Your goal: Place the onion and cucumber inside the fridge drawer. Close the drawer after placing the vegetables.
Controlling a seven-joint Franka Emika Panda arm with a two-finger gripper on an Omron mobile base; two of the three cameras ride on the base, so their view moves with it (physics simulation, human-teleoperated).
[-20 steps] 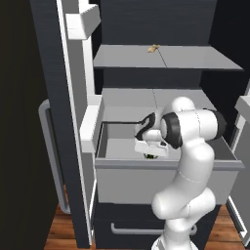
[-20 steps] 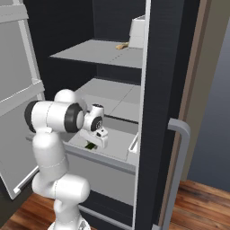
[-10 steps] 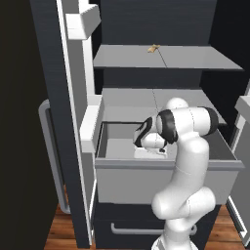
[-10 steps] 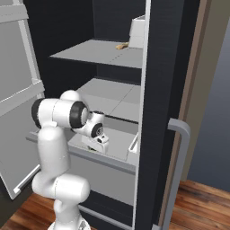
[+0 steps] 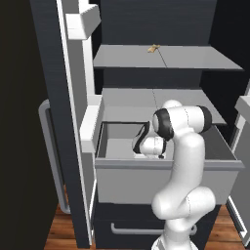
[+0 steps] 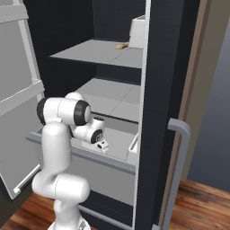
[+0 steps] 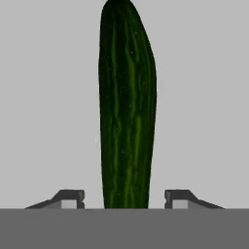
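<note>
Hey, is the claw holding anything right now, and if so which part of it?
Nothing is held. In the hand view the claw is open, its fingertips standing clear on either side of the cucumber, which lies on the fridge drawer floor.

Open drawer, gripper low inside it, cucumber in the gap between the fingers

The fridge drawer (image 5: 166, 178) stands pulled out with its top open, and the gripper (image 6: 102, 146) sits down inside it near the front panel, the arm bending in over that panel. In the hand view the cucumber (image 7: 126, 107) lies on the pale drawer floor straight ahead, running between the two fingers (image 7: 70, 198) with a clear gap on each side of it. The floor to either side of the cucumber is bare. Above, the lower grey shelf (image 5: 161, 100) overhangs the drawer's back part; the fridge door (image 6: 20, 94) bounds one side of the approach.
</note>
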